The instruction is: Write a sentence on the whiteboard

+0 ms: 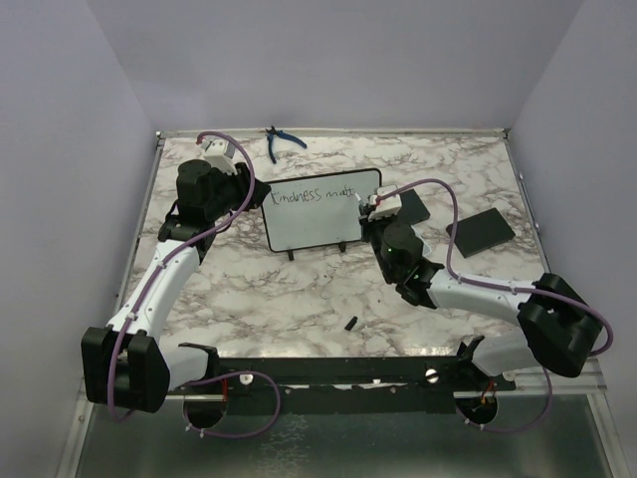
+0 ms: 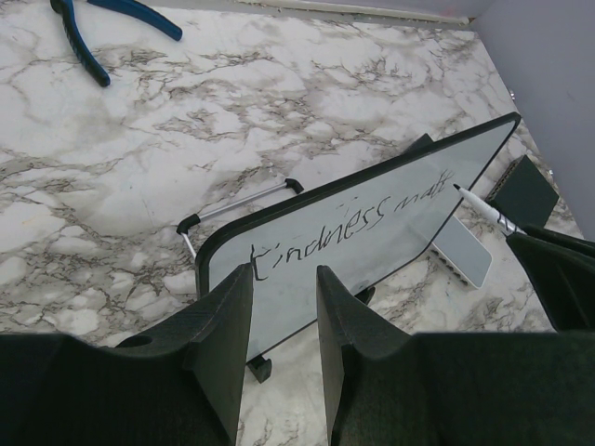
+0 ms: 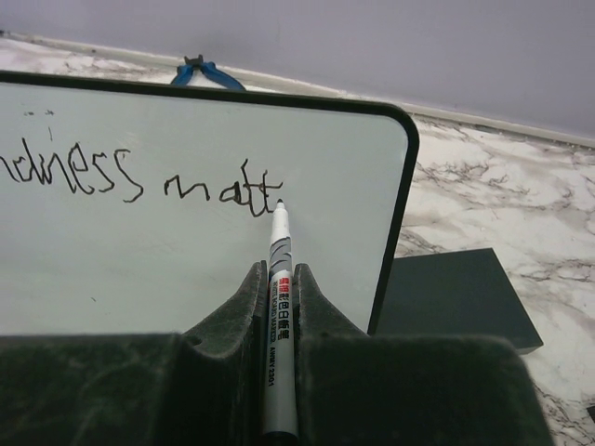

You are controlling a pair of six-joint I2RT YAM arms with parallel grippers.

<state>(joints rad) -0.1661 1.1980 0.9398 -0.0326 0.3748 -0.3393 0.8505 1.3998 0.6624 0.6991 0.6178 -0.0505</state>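
Observation:
The whiteboard [image 1: 320,227] [image 2: 372,265] [image 3: 186,260] stands on small black feet mid-table. The sentence [image 1: 314,193] [image 2: 358,226] [image 3: 139,177] reads "Kindness matt" in one line. My right gripper [image 1: 376,211] [image 3: 279,271] is shut on a white marker [image 3: 280,243] [image 2: 485,211], and its black tip touches the board just after the last "t". My left gripper [image 1: 239,189] [image 2: 282,277] hovers at the board's left end. Its jaws stand partly apart with nothing between them.
Blue pliers [image 1: 279,142] [image 2: 93,42] [image 3: 204,72] lie at the far edge. A black pad [image 1: 481,231] [image 3: 456,297] lies right of the board, and another [image 1: 410,207] sits behind it. A pale grey block [image 2: 462,251] lies there too. A small black cap [image 1: 350,323] lies nearer.

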